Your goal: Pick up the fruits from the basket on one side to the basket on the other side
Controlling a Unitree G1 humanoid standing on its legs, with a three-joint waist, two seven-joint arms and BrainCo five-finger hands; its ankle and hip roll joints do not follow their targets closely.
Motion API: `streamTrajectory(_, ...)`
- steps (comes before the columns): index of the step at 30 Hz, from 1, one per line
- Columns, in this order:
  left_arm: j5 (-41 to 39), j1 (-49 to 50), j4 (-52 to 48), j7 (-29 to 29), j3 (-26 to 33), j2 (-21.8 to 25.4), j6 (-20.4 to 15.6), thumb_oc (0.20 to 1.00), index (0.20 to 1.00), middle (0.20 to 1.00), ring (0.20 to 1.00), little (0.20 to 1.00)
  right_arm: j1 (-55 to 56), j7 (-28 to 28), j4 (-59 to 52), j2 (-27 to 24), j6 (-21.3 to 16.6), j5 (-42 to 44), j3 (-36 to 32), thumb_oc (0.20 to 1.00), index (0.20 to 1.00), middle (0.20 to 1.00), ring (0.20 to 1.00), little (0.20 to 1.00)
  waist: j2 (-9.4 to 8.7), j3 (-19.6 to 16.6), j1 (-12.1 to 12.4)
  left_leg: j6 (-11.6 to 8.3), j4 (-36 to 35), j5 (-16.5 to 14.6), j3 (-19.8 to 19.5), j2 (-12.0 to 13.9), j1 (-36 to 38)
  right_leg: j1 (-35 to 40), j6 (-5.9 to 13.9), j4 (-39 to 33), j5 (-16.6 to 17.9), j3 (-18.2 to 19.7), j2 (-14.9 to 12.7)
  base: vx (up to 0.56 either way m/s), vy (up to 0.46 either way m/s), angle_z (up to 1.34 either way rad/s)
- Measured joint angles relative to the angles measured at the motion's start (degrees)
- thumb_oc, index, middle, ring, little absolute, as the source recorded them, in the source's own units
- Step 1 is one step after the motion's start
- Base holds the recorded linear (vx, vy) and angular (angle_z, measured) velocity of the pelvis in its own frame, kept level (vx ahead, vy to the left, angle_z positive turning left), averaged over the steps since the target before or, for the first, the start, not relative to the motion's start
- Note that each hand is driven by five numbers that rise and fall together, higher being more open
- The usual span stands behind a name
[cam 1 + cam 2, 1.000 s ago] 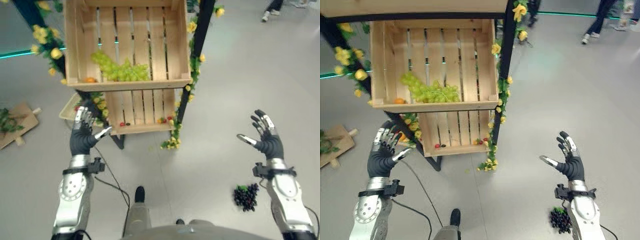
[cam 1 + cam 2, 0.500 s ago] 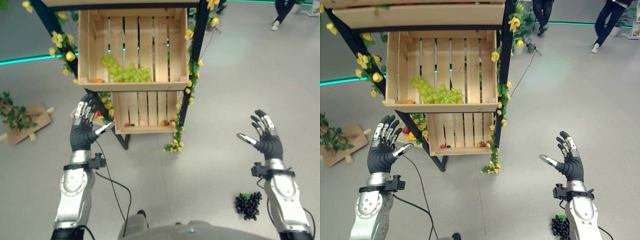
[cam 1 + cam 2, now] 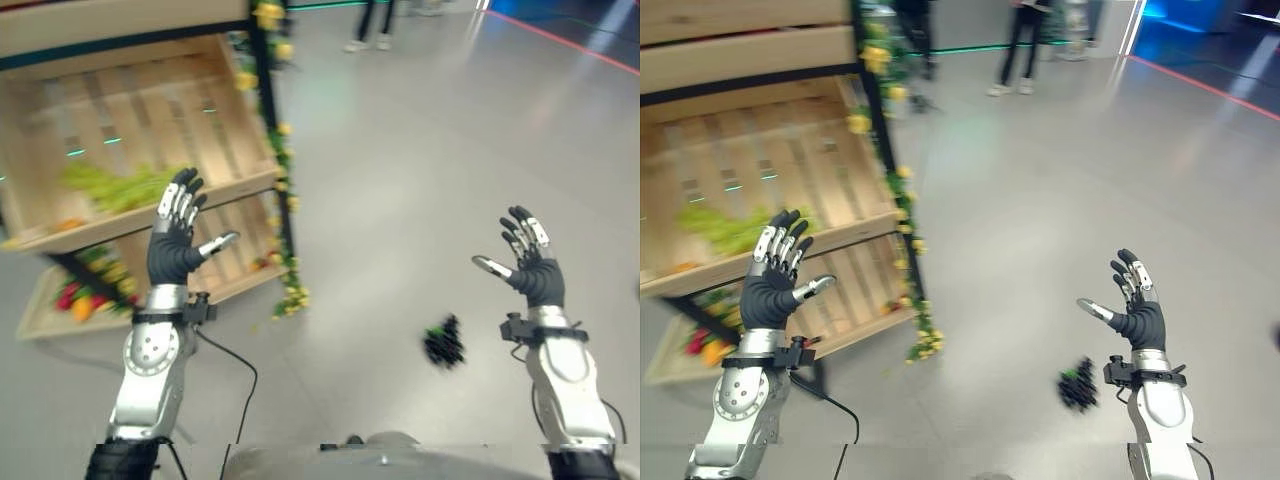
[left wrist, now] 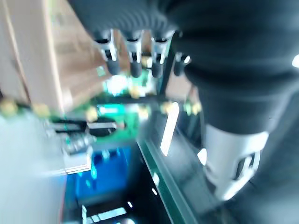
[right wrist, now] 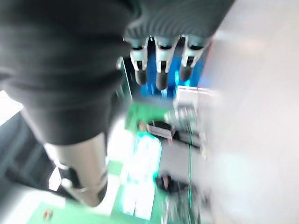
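While your left robot hand [image 3: 176,250] and right robot hand [image 3: 532,270] hover spread wide and empty, dark grapes [image 3: 443,342] lie on the floor.

Bright even indoor light, head views smeared by motion blur, wrist views heavily blurred, blue-green glow beyond

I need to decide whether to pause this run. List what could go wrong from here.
1. The dark grape bunch lies on the floor near the robot's right side, in no crate; a step that way could crush or kick it.
2. Both the left hand and the right hand are raised, open and empty, so no fruit is being carried.
3. The green grapes sit in the upper wooden crate, off to the left, so reaching may be awkward.
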Motion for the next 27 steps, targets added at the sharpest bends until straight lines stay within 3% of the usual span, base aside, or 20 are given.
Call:
streamTrajectory(2,0.6,-0.2,-0.3,-0.3,-1.2,-0.1,-0.2,1.000,1.000,1.000,1.000,1.000,-0.2,-1.0,-0.3,-1.3,-0.3,0.1,-0.9,1.000,1.000,1.000,1.000,1.000,0.74,-0.1,-0.1,-0.05,0.3,-1.0,0.2,-2.1,-1.0,0.5,-0.03,-2.5,2.0,3.3,0.8,0.12,0.003,-1.63)
streamTrajectory(3,0.6,-1.1,-0.9,-0.2,-1.9,-1.2,-0.3,1.000,1.000,1.000,1.000,1.000,-0.6,-1.7,-0.2,-1.8,-0.5,0.1,-1.1,1.000,1.000,1.000,1.000,1.000,1.85,0.5,-0.1,1.44,-6.1,-3.2,-2.8,-8.3,-0.9,2.2,-0.11,-6.1,5.3,9.7,1.0,0.19,0.052,-1.61)
streamTrajectory(4,0.7,-1.4,-0.9,-0.1,-1.9,-1.4,-0.4,1.000,1.000,1.000,1.000,1.000,-1.0,-2.0,0.1,-1.7,-0.5,0.0,-0.9,1.000,1.000,1.000,1.000,1.000,1.66,0.7,0.0,2.54,-11.6,-3.7,-3.7,-11.0,-0.9,2.9,0.13,-7.9,6.7,14.0,0.8,0.29,0.085,-2.06)
streamTrajectory(5,1.2,-2.0,-0.8,-0.1,-1.4,-1.1,-0.4,1.000,1.000,1.000,1.000,1.000,-1.2,-2.2,0.0,-2.2,-0.5,-0.1,-0.7,1.000,1.000,1.000,1.000,1.000,2.16,1.4,0.3,3.45,-18.0,-3.5,-4.6,-12.6,-2.1,4.0,0.73,-10.0,8.1,17.7,1.4,0.23,0.071,-1.68)
streamTrajectory(6,1.3,-2.2,-0.7,-0.1,-0.9,-0.9,-0.4,1.000,1.000,1.000,1.000,1.000,-1.1,-2.4,0.1,-2.2,-0.5,-0.1,-0.7,1.000,1.000,1.000,1.000,1.000,2.78,1.6,1.1,3.92,-22.6,-3.1,-5.2,-12.5,-1.9,4.3,0.47,-10.5,8.2,17.2,1.3,0.36,0.022,-2.03)
streamTrajectory(7,1.8,-2.2,-0.1,0.2,-0.5,-0.8,-0.5,1.000,1.000,1.000,1.000,1.000,-0.9,-2.9,0.4,-2.3,-0.5,-0.2,-0.6,1.000,1.000,1.000,1.000,1.000,2.84,1.7,2.2,5.07,-32.7,-1.8,-9.9,-12.5,-1.3,4.8,-0.40,-10.5,7.2,17.6,1.8,0.40,0.007,-1.52)
streamTrajectory(8,1.9,-2.2,0.1,0.5,-0.4,-0.8,-0.5,1.000,1.000,1.000,1.000,1.000,-1.1,-3.3,0.9,-2.7,-0.8,-0.2,0.0,1.000,1.000,1.000,1.000,1.000,3.23,1.8,2.8,4.72,-36.2,-0.9,-14.4,-12.7,-1.7,4.9,-0.36,-10.6,6.8,18.5,2.4,0.49,0.011,-2.09)
streamTrajectory(9,2.3,-1.9,0.0,0.8,0.0,-0.4,-0.6,1.000,1.000,1.000,1.000,1.000,-2.5,-3.8,2.7,-4.2,-0.9,-0.3,1.1,1.000,1.000,1.000,1.000,1.000,3.72,1.9,4.9,4.20,-40.8,-0.2,-26.5,-13.6,-2.0,5.4,-0.45,-10.5,6.7,22.8,3.7,0.28,0.024,-2.01)
streamTrajectory(10,2.3,-1.9,0.1,1.1,0.4,-0.4,-0.6,1.000,1.000,1.000,1.000,1.000,-3.3,-3.7,3.1,-4.5,-0.9,-0.5,1.3,1.000,1.000,1.000,1.000,1.000,3.83,2.0,7.1,4.29,-41.8,-0.1,-31.4,-14.0,-2.2,5.5,-0.57,-8.6,6.0,25.2,3.9,0.23,0.086,-2.60)
streamTrajectory(11,2.3,-1.1,0.1,1.5,1.7,-0.6,-0.6,1.000,1.000,1.000,1.000,1.000,-3.6,-3.6,3.0,-4.6,-0.9,-0.8,1.6,1.000,1.000,1.000,1.000,1.000,3.76,2.3,9.2,3.86,-40.1,0.7,-30.9,-13.9,-2.9,5.7,0.10,-7.3,4.8,26.2,4.4,0.27,0.156,-1.82)
streamTrajectory(15,2.3,-0.2,-0.3,1.8,3.3,-0.8,-1.5,1.000,1.000,1.000,1.000,1.000,0.4,-1.7,2.3,-6.2,-0.8,-1.6,0.4,1.000,1.000,1.000,1.000,1.000,5.66,0.3,7.5,6.29,-35.2,1.9,-26.5,-13.7,-0.8,8.6,0.43,-6.5,-0.8,26.9,4.1,0.28,0.235,-1.20)
streamTrajectory(16,2.3,-0.8,-0.7,1.8,3.4,-0.3,-1.8,1.000,1.000,1.000,1.000,1.000,0.8,-1.6,2.1,-6.3,-0.4,-1.9,0.6,1.000,1.000,1.000,1.000,1.000,5.80,-0.4,6.2,5.82,-36.9,5.7,-26.2,-13.7,0.5,8.3,1.55,-4.3,-2.8,28.1,4.5,0.25,0.251,-0.99)
streamTrajectory(17,2.3,-1.1,-0.8,1.8,3.5,0.3,-1.8,1.000,1.000,1.000,1.000,1.000,0.3,-1.5,2.3,-5.9,-0.4,-2.0,1.1,1.000,1.000,1.000,1.000,1.000,5.48,-0.3,6.7,6.34,-37.8,7.8,-25.2,-13.7,1.2,8.1,3.65,-2.8,-4.2,27.7,4.4,0.17,0.216,-1.31)
streamTrajectory(18,2.4,-1.9,-0.5,1.8,2.4,1.1,-1.6,1.000,1.000,1.000,1.000,1.000,0.4,-1.2,1.6,-5.0,0.0,-2.3,1.5,1.000,1.000,1.000,1.000,1.000,3.92,0.0,6.2,7.94,-38.9,7.5,-20.8,-13.3,2.7,6.8,9.27,-0.1,-5.5,27.2,3.4,0.21,0.279,-1.35)
streamTrajectory(19,2.4,-2.0,-0.1,1.8,2.0,1.5,-1.6,1.000,1.000,1.000,1.000,1.000,0.3,-1.1,1.4,-4.2,0.0,-2.3,1.4,1.000,1.000,1.000,1.000,1.000,3.22,-0.1,6.6,8.32,-40.2,7.6,-18.9,-13.0,3.8,5.7,12.23,2.3,-6.8,26.4,2.6,0.13,0.262,-1.80)
streamTrajectory(21,2.5,-2.3,0.8,1.8,0.9,2.5,-1.5,1.000,1.000,1.000,1.000,1.000,-1.0,-0.8,0.9,-3.3,0.0,-2.5,2.3,1.000,1.000,1.000,1.000,1.000,2.58,-0.1,6.2,9.76,-41.0,6.6,-17.2,-12.9,5.8,2.8,15.72,3.1,-5.6,23.1,-1.4,0.10,0.215,-1.88)
streamTrajectory(22,3.1,-2.3,1.4,1.9,1.1,3.3,-1.5,1.000,1.000,1.000,1.000,1.000,-2.6,-0.3,0.3,-3.4,0.2,-2.9,3.5,1.000,1.000,1.000,1.000,1.000,3.25,0.3,7.5,10.41,-42.9,6.1,-14.4,-12.5,8.0,0.4,16.89,3.0,-5.2,18.1,-4.3,0.05,0.148,-1.55)
streamTrajectory(23,4.0,-3.2,2.2,1.6,1.0,3.5,-1.4,1.000,1.000,1.000,1.000,1.000,-2.0,-0.3,-0.5,-3.3,0.1,-3.0,3.4,1.000,1.000,1.000,1.000,1.000,3.40,0.3,5.8,10.38,-42.9,6.1,-14.8,-12.7,8.5,0.3,17.58,1.0,-4.7,18.4,-5.0,0.06,0.210,-1.25)
streamTrajectory(24,4.4,-4.5,2.5,1.6,1.3,3.4,-1.4,1.000,1.000,1.000,1.000,1.000,-1.3,-0.1,-1.2,-2.6,0.4,-3.6,3.5,1.000,1.000,1.000,1.000,1.000,3.42,0.4,3.0,10.36,-43.9,6.1,-12.6,-12.5,9.5,-0.3,18.15,-0.9,-3.4,15.4,-6.0,-0.01,0.170,-0.60)
streamTrajectory(27,4.5,-3.7,2.1,1.7,1.9,4.4,-1.6,1.000,1.000,1.000,1.000,1.000,-0.7,0.3,-1.4,-1.4,0.6,-4.1,3.3,1.000,1.000,1.000,1.000,1.000,2.84,-0.7,3.1,10.19,-47.3,5.8,-0.6,-11.9,11.2,-4.5,18.64,-1.3,-0.2,11.9,-5.5,-0.12,0.110,-1.31)
